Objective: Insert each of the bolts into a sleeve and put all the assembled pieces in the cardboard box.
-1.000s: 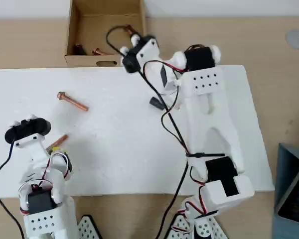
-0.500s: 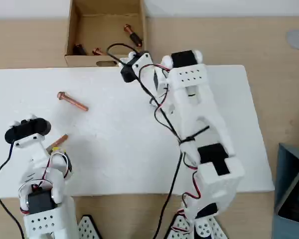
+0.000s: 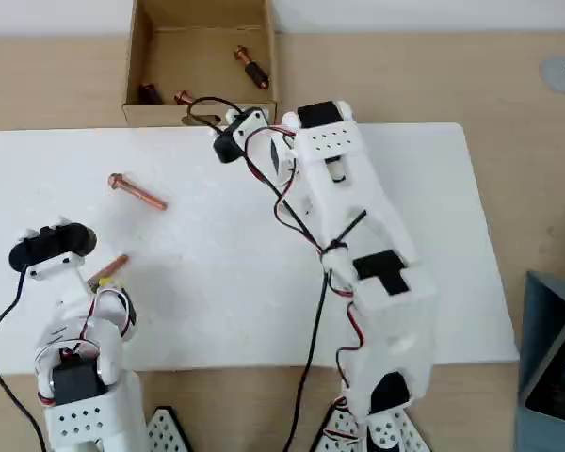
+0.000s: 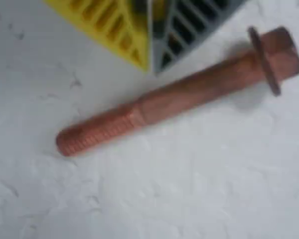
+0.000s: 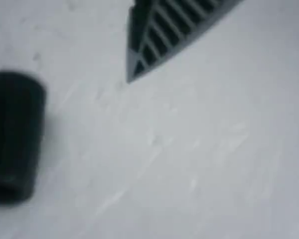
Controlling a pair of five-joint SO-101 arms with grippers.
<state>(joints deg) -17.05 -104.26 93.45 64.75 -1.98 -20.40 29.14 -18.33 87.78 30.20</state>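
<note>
A copper bolt lies flat on the white mat, just beside the tips of my left gripper, whose yellow and grey fingers meet with nothing between them. From above, this bolt sits next to the left gripper at the mat's left. A second bolt lies farther back on the mat. A black sleeve lies on the mat near my right gripper. The right arm stretches over the mat towards the cardboard box, which holds an assembled piece and two more pieces.
The white mat covers most of the wooden table. A dark grey bin stands at the right edge. A small round object lies at the back right. Cables hang along the right arm.
The right arm has drawn back from the box to above the mat, leaving an assembled piece inside by the box's right wall. The left arm has kept still.
</note>
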